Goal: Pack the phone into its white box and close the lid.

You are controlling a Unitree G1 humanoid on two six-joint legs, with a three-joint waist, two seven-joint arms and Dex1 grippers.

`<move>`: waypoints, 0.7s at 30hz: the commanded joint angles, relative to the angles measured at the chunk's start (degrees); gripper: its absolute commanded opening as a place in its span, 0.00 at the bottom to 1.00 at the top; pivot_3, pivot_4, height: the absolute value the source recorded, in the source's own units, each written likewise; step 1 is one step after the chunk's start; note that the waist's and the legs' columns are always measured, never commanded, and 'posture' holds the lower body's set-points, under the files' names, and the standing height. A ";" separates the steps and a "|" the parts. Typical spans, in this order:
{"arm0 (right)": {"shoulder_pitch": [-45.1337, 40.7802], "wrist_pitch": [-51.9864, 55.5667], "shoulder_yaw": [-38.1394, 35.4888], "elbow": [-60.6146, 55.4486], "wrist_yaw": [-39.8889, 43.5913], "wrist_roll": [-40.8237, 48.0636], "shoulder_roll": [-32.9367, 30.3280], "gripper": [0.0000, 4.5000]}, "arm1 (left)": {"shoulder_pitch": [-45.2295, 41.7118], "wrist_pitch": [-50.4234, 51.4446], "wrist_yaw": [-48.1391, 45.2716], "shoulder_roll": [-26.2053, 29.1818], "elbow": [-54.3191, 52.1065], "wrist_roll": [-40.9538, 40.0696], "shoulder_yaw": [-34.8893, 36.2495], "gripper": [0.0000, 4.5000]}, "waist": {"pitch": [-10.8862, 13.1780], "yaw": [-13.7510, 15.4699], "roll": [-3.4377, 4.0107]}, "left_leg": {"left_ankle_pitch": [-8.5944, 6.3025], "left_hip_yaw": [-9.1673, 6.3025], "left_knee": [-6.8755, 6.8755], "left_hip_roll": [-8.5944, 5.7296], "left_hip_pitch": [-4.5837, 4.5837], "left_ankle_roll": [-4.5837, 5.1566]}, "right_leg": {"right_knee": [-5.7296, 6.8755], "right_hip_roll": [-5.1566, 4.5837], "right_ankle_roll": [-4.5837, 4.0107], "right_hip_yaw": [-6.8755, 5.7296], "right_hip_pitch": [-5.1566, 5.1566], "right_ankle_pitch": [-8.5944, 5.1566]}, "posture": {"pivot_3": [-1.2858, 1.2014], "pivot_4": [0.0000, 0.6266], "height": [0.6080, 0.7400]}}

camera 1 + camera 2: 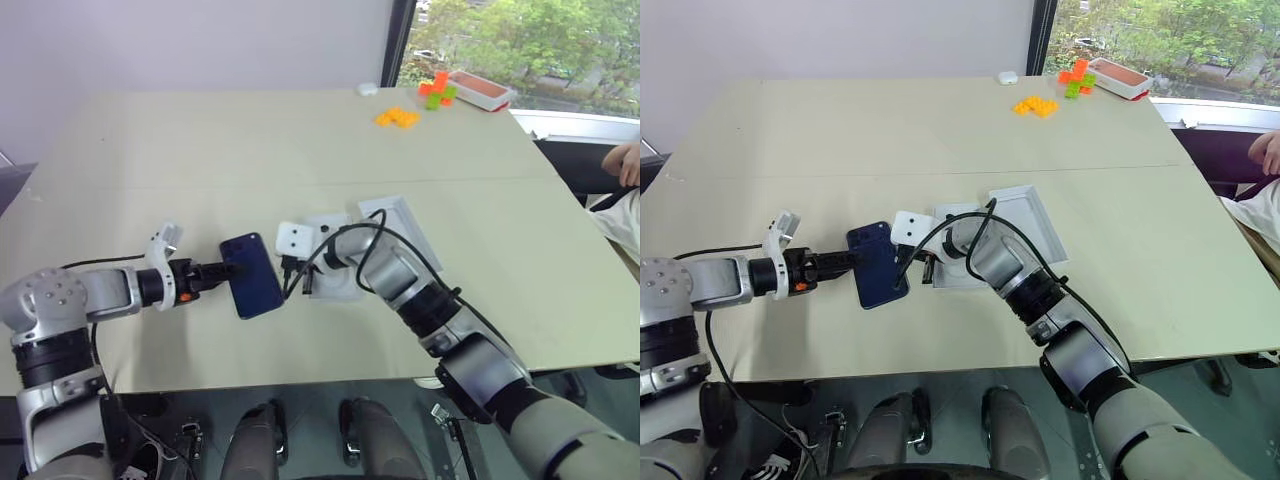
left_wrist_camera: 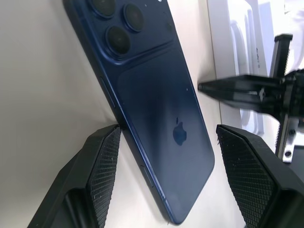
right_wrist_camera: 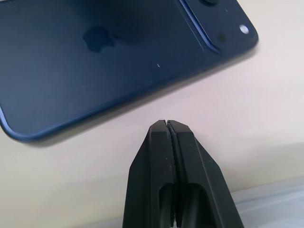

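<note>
L gripper [image 1: 222,272] open w/ fingers astride the phone [image 1: 252,275], back-up on the table [image 1: 300,140]; R gripper [image 3: 167,124] shut, tips just beside phone edge.

The phone [image 1: 252,276], a glossy dark navy slab, lies flat on the table [image 1: 200,150] with its back up, camera cluster at the far corner and logo showing. Just to its right on that table lies a thin white piece [image 1: 333,262]. Beyond that sits a white rectangular tray [image 1: 1025,222], open side up, touching the thin piece.
</note>
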 commanded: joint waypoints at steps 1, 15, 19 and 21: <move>1.08 0.45 3.29 0.01 0.63 -0.04 2.45 0.02 | 0.99 0.48 3.28 -1.78 0.24 -1.06 1.00 0.76 | -0.05 -0.01 0.00 | 0.00 0.00 0.00 0.00 0.02 0.00 | 0.01 0.00 0.00 -0.01 0.02 0.00 | 0.52 0.24 1.00; 0.53 1.20 2.30 0.71 0.23 0.50 3.68 0.02 | -0.14 0.48 10.25 -0.07 1.67 -8.67 1.33 0.76 | -0.33 -1.17 -0.01 | 0.00 -0.03 -0.04 0.01 0.22 -0.01 | 0.00 -0.01 -0.01 -0.04 0.22 0.00 | 0.52 0.24 1.00; 0.76 1.12 2.06 0.76 0.09 0.67 3.68 0.02 | -1.76 0.48 12.40 -1.23 4.82 -12.25 3.30 0.76 | -0.33 -1.17 -0.01 | 0.00 -0.02 -0.04 0.01 0.21 -0.01 | 0.00 -0.03 -0.01 -0.06 0.21 0.00 | 0.52 0.24 1.00; 0.88 1.14 2.06 0.78 -0.21 0.58 3.69 0.02 | -3.80 0.48 14.17 -3.16 6.32 -15.26 6.65 0.76 | -0.33 -1.17 -0.01 | 0.00 -0.03 -0.04 0.01 0.21 -0.01 | 0.00 -0.06 -0.01 -0.10 0.21 0.00 | 0.52 0.24 1.00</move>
